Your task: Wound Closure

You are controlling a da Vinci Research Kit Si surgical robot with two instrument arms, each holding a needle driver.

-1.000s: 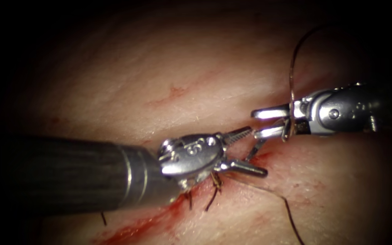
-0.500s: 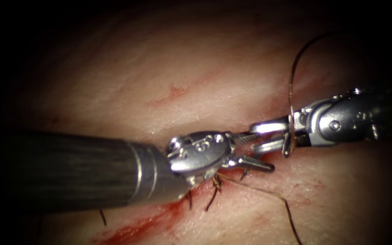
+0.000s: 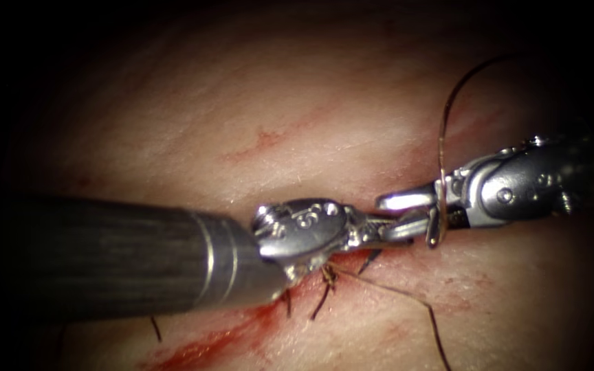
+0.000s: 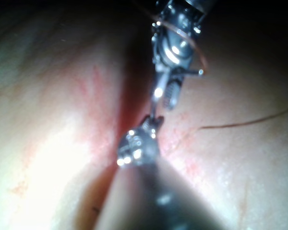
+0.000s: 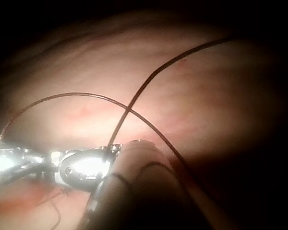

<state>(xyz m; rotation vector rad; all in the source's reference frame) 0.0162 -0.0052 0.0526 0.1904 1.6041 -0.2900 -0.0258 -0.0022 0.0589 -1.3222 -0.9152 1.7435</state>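
Two tools meet over the cut (image 3: 256, 319) in the tissue (image 3: 242, 103), at its upper end. The left tool (image 3: 390, 233) lies along the cut. Its jaws stood wide apart a second ago and are now drawn together, reaching further in between the right tool's jaws. Whether they pinch anything cannot be told. The right tool (image 3: 397, 216) comes in from the right of the cut with its jaws parted and nothing seen between them but the left tool's tips. It has shifted little. Thread (image 3: 441, 137) loops around the right tool behind its jaws and arcs up away from the cut. Another strand trails off right of the cut. Short cut ends (image 3: 321, 299) stand up on the cut beside red fluid (image 3: 201, 343). Where the needle lies cannot be told.
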